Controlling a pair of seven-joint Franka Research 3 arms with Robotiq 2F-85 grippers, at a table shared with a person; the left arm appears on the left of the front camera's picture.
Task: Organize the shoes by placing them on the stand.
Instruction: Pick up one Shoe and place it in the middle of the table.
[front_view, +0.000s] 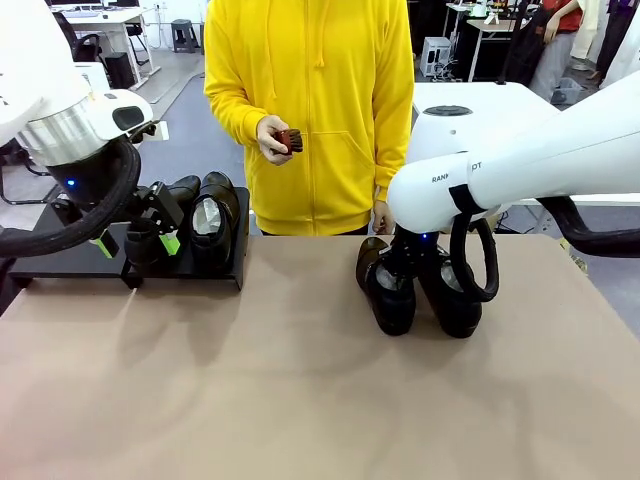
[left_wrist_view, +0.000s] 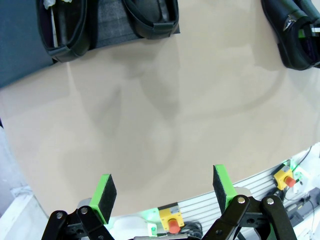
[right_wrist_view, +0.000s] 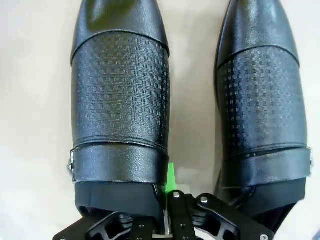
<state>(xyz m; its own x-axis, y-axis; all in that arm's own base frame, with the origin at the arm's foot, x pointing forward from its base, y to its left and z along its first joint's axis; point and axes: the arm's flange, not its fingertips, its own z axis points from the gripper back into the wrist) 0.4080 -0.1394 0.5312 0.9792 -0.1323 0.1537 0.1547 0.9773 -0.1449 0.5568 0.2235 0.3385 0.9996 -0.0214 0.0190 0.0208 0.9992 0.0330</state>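
Two glossy black shoes (front_view: 213, 215) (front_view: 172, 195) stand on the black stand (front_view: 60, 258) at the far left. My left gripper (front_view: 138, 243) hangs open just in front of them, and its green pads (left_wrist_view: 105, 192) have bare table between them. Two more shoes (front_view: 392, 295) (front_view: 455, 300) stand side by side on the table, toes away from me. My right gripper (front_view: 415, 262) is down at their heel ends. In the right wrist view it (right_wrist_view: 167, 195) is shut on the inner collar of the left-hand shoe (right_wrist_view: 120, 100), beside the other shoe (right_wrist_view: 265, 100).
A person in a yellow hoodie stands at the far edge and holds a small brown brush (front_view: 290, 140) in one hand. The stand's left end has free room. Tan tabletop (front_view: 300, 400) stretches open toward me.
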